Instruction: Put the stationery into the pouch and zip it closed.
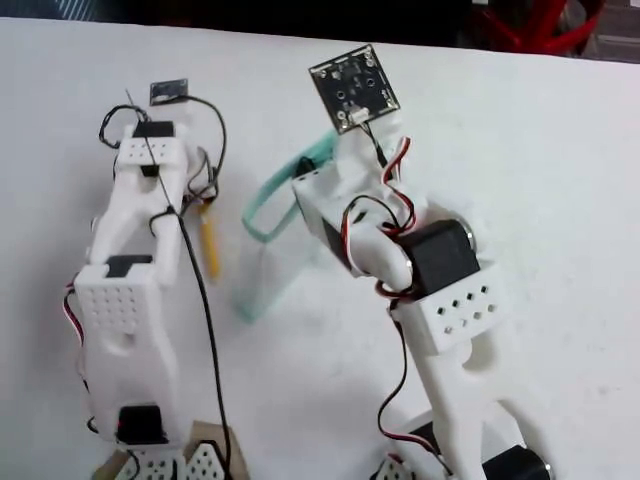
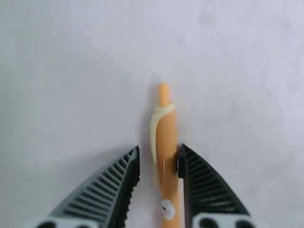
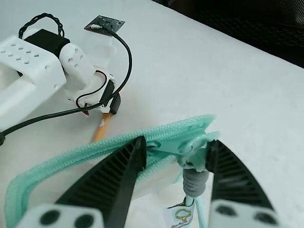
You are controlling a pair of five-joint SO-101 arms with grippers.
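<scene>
Desk: plain white top, matte, and it runs to every edge of the high view but the top.

Orange pen lies flat on it, lengthwise along the left arm. You can see a cream clip on its barrel from the left wrist.

Clear pouch with mint-green zipper edging lies between the two arms. Its see-through body rests on the desk. The right gripper holds the mouth end up off the desk.

Pen and pouch are near each other but apart, with bare white between.

A brown flat piece sits by the left arm's base; you cannot tell what it is.
</scene>
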